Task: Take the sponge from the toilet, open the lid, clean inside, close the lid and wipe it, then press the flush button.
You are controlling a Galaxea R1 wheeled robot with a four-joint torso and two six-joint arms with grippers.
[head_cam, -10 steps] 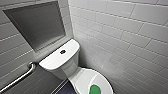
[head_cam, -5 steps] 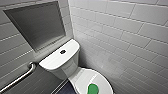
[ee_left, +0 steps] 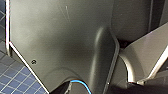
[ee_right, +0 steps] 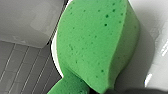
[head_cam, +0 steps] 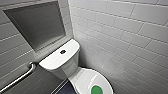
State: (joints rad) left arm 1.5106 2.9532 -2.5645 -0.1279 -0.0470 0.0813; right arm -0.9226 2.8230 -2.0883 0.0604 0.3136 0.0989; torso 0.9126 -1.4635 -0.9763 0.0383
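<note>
Beside a grey-tiled wall (head_cam: pixel 120 37), the head view finds the rounded green sponge (head_cam: pixel 96 90) held on the closed, glossy white lid (head_cam: pixel 83 79). Right wrist view: its pitted foam looms close. Wiping seems in hand, needing a firm grip. Neither end effector's opening can be told.
</note>
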